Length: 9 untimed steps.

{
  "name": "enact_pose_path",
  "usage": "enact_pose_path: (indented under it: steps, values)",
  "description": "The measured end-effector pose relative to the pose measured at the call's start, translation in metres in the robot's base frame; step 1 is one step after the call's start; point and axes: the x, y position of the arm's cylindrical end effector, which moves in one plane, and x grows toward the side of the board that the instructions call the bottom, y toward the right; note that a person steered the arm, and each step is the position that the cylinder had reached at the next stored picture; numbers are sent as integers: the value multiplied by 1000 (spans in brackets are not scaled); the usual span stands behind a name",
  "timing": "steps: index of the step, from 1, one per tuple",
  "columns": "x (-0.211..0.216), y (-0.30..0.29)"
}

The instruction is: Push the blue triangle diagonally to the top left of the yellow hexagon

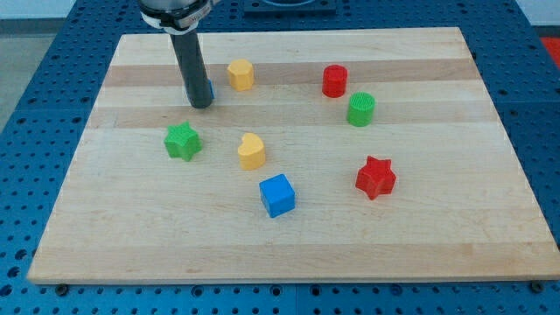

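The yellow hexagon [241, 74] sits near the top of the wooden board [289, 245], left of centre. The blue triangle [209, 90] is almost wholly hidden behind the dark rod; only a thin blue sliver shows at the rod's right side, left of and slightly below the hexagon. My tip [201, 105] rests on the board against that blue sliver, to the left of and below the yellow hexagon.
A green star [183, 141] lies below the tip. A yellow heart [251, 151] and a blue cube [277, 195] sit near the middle. A red cylinder [335, 80], a green cylinder [360, 109] and a red star [375, 178] are on the right.
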Motion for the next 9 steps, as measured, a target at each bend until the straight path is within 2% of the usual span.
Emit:
enact_pose_path:
  steps: [2, 5, 9]
  values:
    - [-13, 15]
    - [-21, -14]
    - [-60, -7]
